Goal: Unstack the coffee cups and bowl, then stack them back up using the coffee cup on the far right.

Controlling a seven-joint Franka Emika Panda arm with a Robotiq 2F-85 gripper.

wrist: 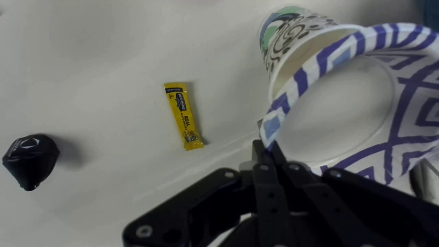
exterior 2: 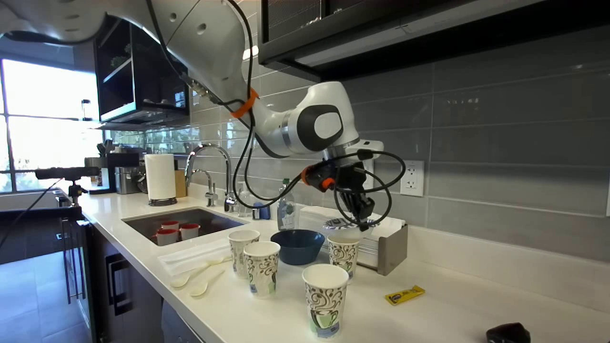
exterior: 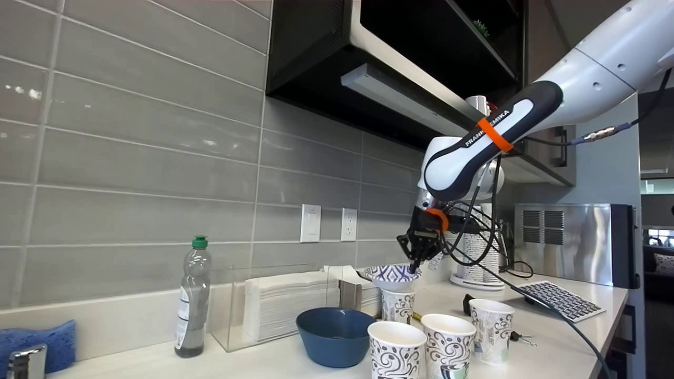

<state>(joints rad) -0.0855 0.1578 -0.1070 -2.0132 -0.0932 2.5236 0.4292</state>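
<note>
My gripper (wrist: 269, 151) is shut on the rim of a purple-and-white patterned paper bowl (wrist: 343, 113). In both exterior views the gripper (exterior: 415, 263) (exterior 2: 364, 224) holds this bowl (exterior: 390, 284) (exterior 2: 344, 232) over a white printed coffee cup (exterior: 398, 306) (exterior 2: 343, 256). That cup (wrist: 291, 37) is partly covered by the bowl in the wrist view; I cannot tell whether they touch. The blue bowl (exterior: 335, 339) (exterior 2: 298, 247) stands beside it on the counter. Three more upright cups stand apart: one (exterior: 492, 331) (exterior 2: 326, 302), another (exterior: 448, 347) (exterior 2: 262, 269), and a third (exterior: 397, 352) (exterior 2: 244, 252).
A napkin holder (exterior 2: 393, 250) stands behind the cups by the tiled wall. A soap bottle (exterior: 193, 305) is beside it. A yellow packet (wrist: 184, 116) and a black object (wrist: 31, 157) lie on the counter. Plastic spoons (exterior 2: 205, 283) lie near the sink (exterior 2: 138, 224). A cabinet hangs above.
</note>
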